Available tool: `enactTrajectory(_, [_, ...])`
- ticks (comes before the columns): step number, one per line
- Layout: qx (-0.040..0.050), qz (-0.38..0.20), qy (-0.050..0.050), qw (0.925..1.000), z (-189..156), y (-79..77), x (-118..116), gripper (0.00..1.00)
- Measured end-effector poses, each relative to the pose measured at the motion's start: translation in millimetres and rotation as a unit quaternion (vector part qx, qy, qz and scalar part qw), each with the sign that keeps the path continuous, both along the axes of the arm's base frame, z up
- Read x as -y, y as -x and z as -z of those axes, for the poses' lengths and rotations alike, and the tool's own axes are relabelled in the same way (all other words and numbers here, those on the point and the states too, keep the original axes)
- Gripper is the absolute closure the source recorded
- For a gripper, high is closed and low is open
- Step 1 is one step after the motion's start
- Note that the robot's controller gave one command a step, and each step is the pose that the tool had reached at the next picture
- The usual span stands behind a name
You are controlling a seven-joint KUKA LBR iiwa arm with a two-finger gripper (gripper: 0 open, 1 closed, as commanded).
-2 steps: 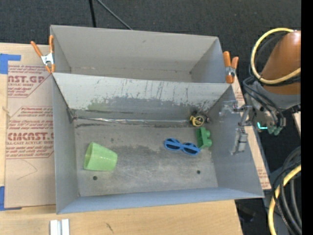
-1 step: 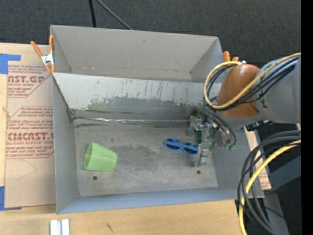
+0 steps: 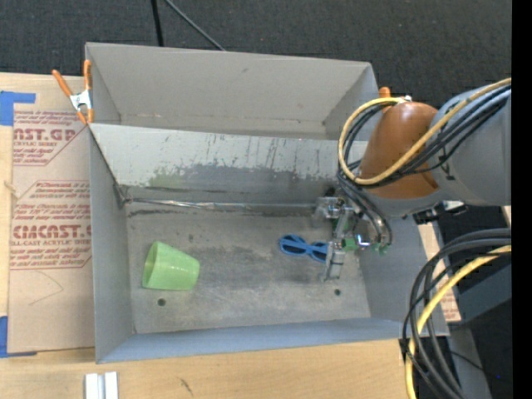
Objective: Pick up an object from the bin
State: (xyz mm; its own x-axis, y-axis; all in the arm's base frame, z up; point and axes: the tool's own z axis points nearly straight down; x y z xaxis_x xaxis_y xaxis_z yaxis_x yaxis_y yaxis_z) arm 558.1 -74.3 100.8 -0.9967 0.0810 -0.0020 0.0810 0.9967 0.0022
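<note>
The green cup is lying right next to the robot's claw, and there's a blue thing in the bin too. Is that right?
Not quite. The green cup lies on its side at the left of the bin, well apart from the gripper. It is the small blue thing that lies right beside the gripper, at the right. The camera view shows this.

Even, soft light falls on the grey bin from above; its back wall is the brightest part, its floor duller and mottled. The green cup at the bin's left throws hardly any shadow. At the bin's right rim the arm's orange cover carries a pale sheen
</note>
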Motion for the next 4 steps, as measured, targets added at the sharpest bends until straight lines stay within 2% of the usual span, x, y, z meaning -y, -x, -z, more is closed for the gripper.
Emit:
enactTrajectory(1, [-0.0008, 0.076, 0.000, 0.9971, -3.7, 4.4, -3.4, 0.00])
enactTrajectory(2, [-0.0027, 0.157, 0.000, 0.9876, 32.4, 18.8, -12.4, 0.00])
enactTrajectory(3, [-0.0004, 0.213, 0.000, 0.9771, 31.2, -3.1, -23.3, 0.00])
enactTrajectory(4, [-0.0006, 0.213, 0.001, 0.9771, 30.9, -2.8, -22.3, 1.00])
